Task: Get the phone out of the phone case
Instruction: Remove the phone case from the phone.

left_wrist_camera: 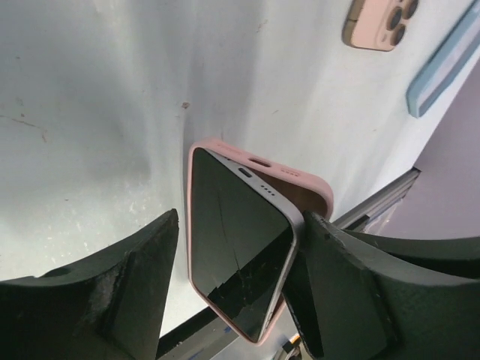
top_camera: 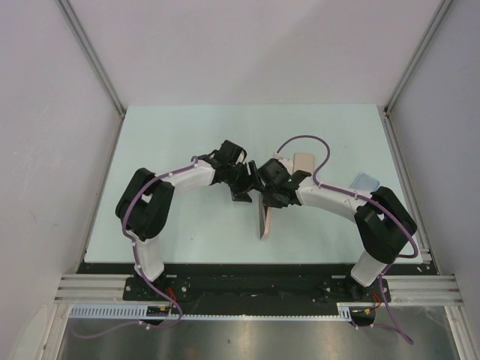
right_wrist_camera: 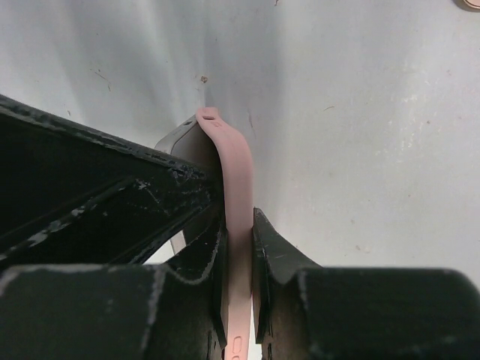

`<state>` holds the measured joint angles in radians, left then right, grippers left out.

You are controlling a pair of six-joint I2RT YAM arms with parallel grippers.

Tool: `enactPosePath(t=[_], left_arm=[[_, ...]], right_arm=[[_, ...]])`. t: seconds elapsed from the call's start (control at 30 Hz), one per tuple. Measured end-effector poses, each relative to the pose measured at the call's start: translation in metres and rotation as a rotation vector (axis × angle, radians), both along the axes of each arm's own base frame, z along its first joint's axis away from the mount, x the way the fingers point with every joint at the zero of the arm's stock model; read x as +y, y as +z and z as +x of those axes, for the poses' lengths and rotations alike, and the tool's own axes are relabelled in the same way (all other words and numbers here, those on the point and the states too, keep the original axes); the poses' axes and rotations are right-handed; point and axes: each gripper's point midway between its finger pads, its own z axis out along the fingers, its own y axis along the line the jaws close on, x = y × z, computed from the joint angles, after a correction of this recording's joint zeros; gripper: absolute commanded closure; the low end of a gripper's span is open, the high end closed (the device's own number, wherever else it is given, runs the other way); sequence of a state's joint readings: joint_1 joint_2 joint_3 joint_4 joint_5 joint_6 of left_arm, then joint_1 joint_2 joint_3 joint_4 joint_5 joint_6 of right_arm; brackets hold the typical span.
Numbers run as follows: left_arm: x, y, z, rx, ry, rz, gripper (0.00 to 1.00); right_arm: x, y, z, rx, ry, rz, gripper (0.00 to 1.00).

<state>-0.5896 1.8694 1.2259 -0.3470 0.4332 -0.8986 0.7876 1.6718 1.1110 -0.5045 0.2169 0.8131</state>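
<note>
1. Pinching unit: right gripper [right_wrist_camera: 238,219]. Its fingers are pressed together on the wall of the pink phone case [right_wrist_camera: 234,169], one pad on each face. In the top view it holds the case on edge over the middle of the table [top_camera: 180,135], towards the near side.
2. Phone case: soft pink. The far end is bowed away from the handset, and the left wrist view shows brown lining at the opened corner.
3. Phone [left_wrist_camera: 236,240]: dark screen with a fine crack and a silver frame. The end with the port and speaker holes stands clear of the case, while the nearer end sits inside the pink rim. It lies between the two grippers, off the table surface.
4. Left gripper [left_wrist_camera: 241,219]: fingers spread either side of the phone. The finger on the case side rests against the phone's frame. The other stands apart from the opposite long edge.
5. Second phone [left_wrist_camera: 379,22]: pale pink back with the camera lenses facing up. It lies flat on the table beyond the grippers.
6. Blue case [left_wrist_camera: 442,67]: lies flat near the table's right edge, close to the second phone but not touching it.
</note>
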Motion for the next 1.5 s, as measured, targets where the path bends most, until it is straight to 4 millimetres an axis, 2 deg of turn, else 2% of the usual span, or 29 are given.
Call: enactPosePath(t=[0.17,0.5,0.63,0.7,0.77,0.83,0.9,1.3,1.5], left_arm=[[0.001,-0.004,-0.003,-0.002,-0.011,0.061,0.38],[-0.004,-0.004,-0.006,-0.059,-0.052,0.159,0.60],[-0.009,-0.006,-0.006,-0.052,-0.061,0.167,0.65],[-0.009,-0.006,-0.006,-0.062,-0.064,0.183,0.75],[-0.008,-0.006,-0.005,-0.075,-0.068,0.201,0.79],[-0.004,-0.005,-0.004,-0.091,-0.062,0.228,0.92],[0.001,-0.004,-0.003,-0.103,-0.054,0.257,1.00],[0.008,-0.003,-0.003,-0.115,-0.037,0.292,1.00],[0.000,0.006,-0.007,-0.111,-0.032,0.159,1.00]], right_arm=[[0.000,0.000,0.000,-0.001,0.000,0.000,1.00],[0.003,0.000,-0.001,-0.009,0.000,-0.003,1.00],[0.003,0.000,-0.001,-0.007,-0.011,-0.003,1.00],[0.004,0.000,-0.001,-0.009,-0.013,-0.002,1.00],[0.005,0.001,0.000,-0.010,-0.014,0.005,1.00],[0.008,0.002,0.001,-0.021,-0.013,0.011,1.00],[0.011,0.003,0.001,-0.025,-0.017,0.020,1.00],[0.012,0.005,0.002,-0.024,-0.037,0.034,1.00],[-0.002,0.015,-0.002,-0.029,-0.056,0.079,1.00]])
